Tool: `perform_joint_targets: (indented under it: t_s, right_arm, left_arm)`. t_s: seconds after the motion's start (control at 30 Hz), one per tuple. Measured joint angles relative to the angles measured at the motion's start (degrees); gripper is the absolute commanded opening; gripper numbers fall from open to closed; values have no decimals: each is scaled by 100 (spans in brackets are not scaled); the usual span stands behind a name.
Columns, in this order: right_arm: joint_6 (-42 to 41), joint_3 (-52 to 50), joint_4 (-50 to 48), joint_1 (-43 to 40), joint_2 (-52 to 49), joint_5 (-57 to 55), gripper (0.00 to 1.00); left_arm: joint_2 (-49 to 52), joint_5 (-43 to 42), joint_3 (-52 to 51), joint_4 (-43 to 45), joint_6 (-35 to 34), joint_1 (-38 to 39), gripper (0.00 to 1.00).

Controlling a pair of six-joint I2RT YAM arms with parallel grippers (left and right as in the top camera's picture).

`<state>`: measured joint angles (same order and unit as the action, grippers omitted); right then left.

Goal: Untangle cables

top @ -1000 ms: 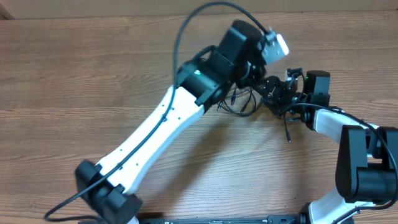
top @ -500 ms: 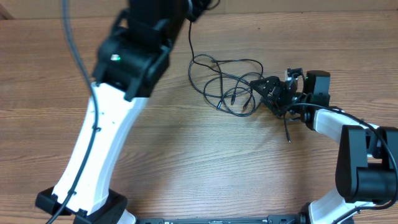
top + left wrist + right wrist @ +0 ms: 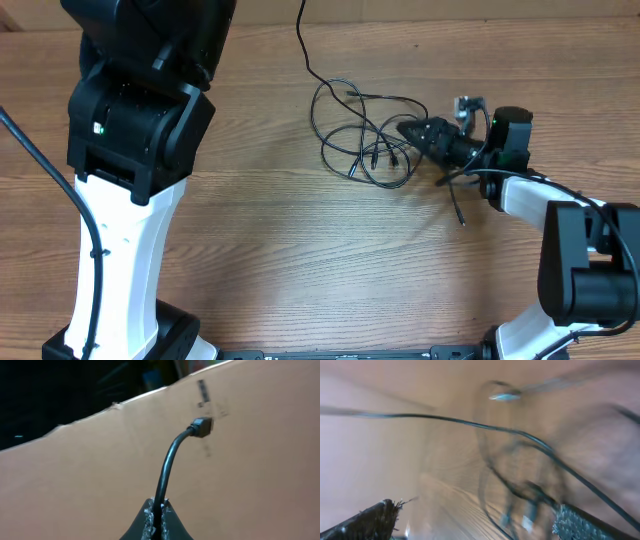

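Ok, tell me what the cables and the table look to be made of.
The cables: thin black cords, probably a rubber or plastic jacket, matte; they bend in loose loops. The table: wood or wood-look laminate, brown with grain lines; I cannot tell which.

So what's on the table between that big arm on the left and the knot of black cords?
Nothing: the overhead view shows bare wooden table between the left arm and the cables.
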<state>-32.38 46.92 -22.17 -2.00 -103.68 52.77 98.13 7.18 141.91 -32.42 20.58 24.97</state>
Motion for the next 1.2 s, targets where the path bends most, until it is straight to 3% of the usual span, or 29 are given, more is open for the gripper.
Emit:
perform_joint_targets:
  t_s: [0.23,0.6,1.0,1.2]
  right_arm:
    - [151,15,-2599,542,0,400,100]
    - [170,22,-4955,1062,0,-48,100]
    - [96,22,-5930,1327,0,-732,100]
    - [94,50,-6019,1475,0,-964,100]
  left_arm:
    - [2,-1283,0,-98,-588,0,4]
    - [2,-3191,0,-101,-1438,0,4]
    - [2,-4747,0,-70,-2004,7,4]
    - [2,-5121,0,-72,-2168,177,4]
